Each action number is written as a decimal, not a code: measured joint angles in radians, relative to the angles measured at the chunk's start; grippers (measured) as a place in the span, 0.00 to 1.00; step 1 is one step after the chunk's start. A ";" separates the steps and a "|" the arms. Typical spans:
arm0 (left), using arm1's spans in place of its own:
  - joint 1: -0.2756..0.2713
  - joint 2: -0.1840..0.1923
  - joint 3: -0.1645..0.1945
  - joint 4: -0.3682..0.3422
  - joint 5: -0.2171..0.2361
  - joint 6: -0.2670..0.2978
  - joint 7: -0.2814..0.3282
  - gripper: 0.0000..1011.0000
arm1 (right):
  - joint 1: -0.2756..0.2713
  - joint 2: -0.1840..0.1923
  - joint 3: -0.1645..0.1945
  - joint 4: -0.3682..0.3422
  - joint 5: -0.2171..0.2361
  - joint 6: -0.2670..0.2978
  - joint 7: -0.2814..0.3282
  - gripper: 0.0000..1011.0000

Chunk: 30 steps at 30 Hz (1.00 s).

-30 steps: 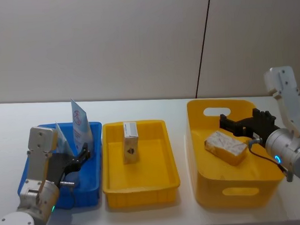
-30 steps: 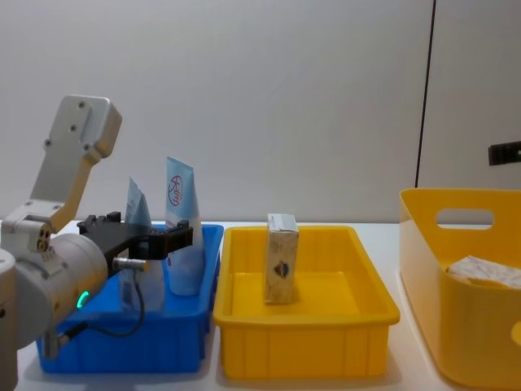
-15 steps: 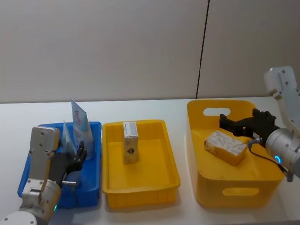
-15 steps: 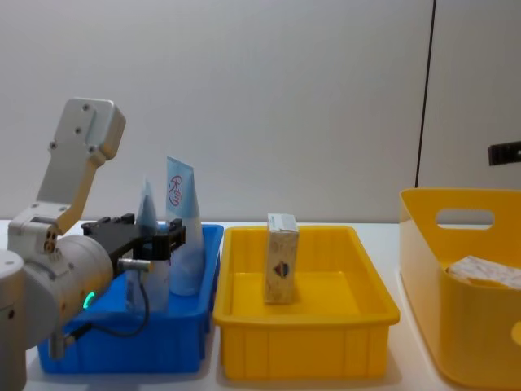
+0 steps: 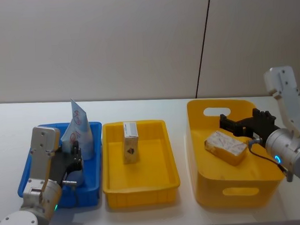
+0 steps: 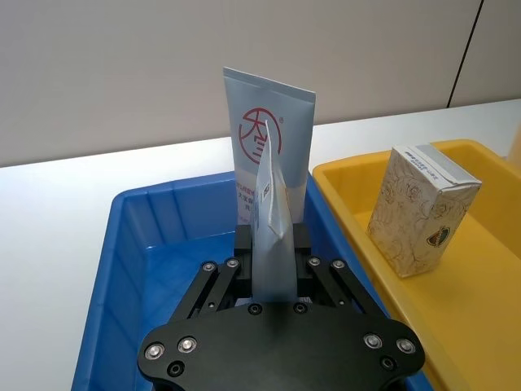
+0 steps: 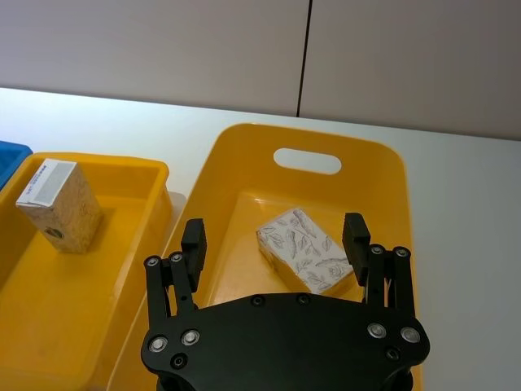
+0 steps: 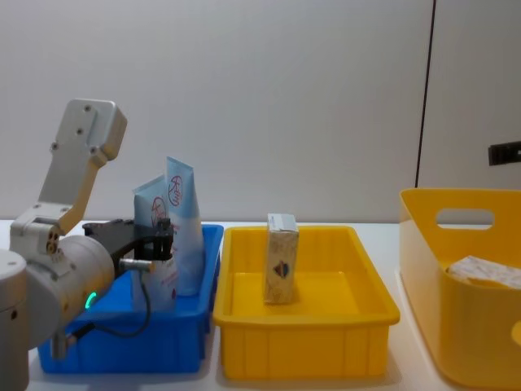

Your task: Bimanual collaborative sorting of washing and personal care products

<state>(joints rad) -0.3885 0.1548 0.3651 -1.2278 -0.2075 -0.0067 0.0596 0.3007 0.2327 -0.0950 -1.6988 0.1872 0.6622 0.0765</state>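
While the left hand [image 6: 271, 238] clamps it, the tube [image 8: 150, 204] has turned

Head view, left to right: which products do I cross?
Pale-blue tube held by the left claw in the blue tray → cream carton upright in the shallow yellow tray → patterned pack in the deep yellow bin, right claw open over it.

1. rear tube [image 6: 269, 155]: red ring logo round a brush-stroke character, small print beneath too fine to read;
2. held tube [image 8: 150, 199]: the same red ring logo, partly hidden;
3. carton [image 6: 423, 208]: dark shield emblem, no legible words.
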 joint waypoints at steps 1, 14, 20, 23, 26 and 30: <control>0.000 0.000 0.000 0.000 0.000 0.000 0.000 0.26 | 0.000 0.000 0.000 0.000 0.000 0.000 0.000 0.99; -0.001 -0.001 0.000 0.002 0.000 -0.001 0.000 0.22 | 0.000 0.000 0.000 0.000 0.000 0.000 0.000 0.99; -0.002 -0.001 0.000 0.003 0.000 -0.001 0.000 0.22 | 0.000 0.000 0.000 0.000 0.000 0.000 0.000 0.99; -0.002 -0.002 0.000 0.003 0.000 -0.001 0.000 0.22 | 0.000 0.000 0.000 0.000 0.000 0.000 0.000 0.99; -0.002 -0.002 0.000 0.003 0.000 -0.001 0.000 0.22 | 0.000 0.000 0.000 0.000 0.000 0.000 0.000 0.99; -0.002 -0.002 0.000 0.003 0.000 -0.001 0.000 0.22 | 0.000 0.000 0.000 0.000 0.000 0.000 0.000 0.99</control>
<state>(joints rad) -0.3900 0.1530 0.3652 -1.2245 -0.2072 -0.0079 0.0595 0.3007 0.2327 -0.0950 -1.6988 0.1870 0.6622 0.0765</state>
